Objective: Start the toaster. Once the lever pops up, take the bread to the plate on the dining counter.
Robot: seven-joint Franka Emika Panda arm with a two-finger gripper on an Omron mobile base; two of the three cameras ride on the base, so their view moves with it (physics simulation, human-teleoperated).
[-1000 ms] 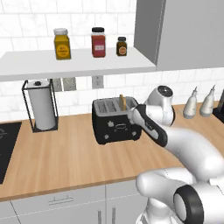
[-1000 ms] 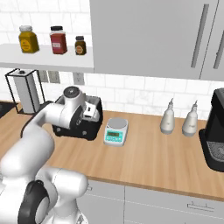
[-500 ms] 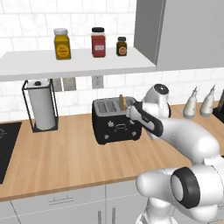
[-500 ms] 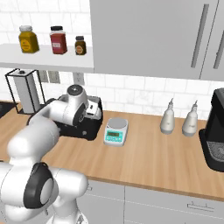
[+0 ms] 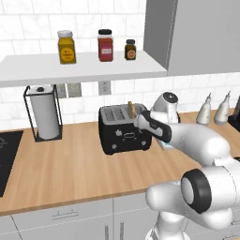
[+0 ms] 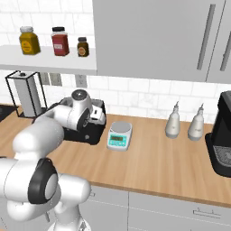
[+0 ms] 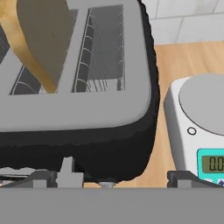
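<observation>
The black toaster stands on the wood counter by the tiled wall. One bread slice sticks up from a slot near its right end. My gripper hovers at that right end, jaws open with nothing between them. In the right base view my arm covers most of the toaster, with the gripper over it. The hand view looks down on the toaster top from close by, the bread at upper left, and the gripper spread wide over the toaster's near side. The plate and the dining counter are out of view.
A white-and-teal scale sits just right of the toaster. A paper-towel holder stands to its left, by a dark cooktop. Two bottles and a black coffee machine are further right. A shelf with jars hangs overhead.
The arm's elbow has risen and the hand has edged slightly closer to the toaster's end. The jaws stay open; toaster and bread have not moved.
</observation>
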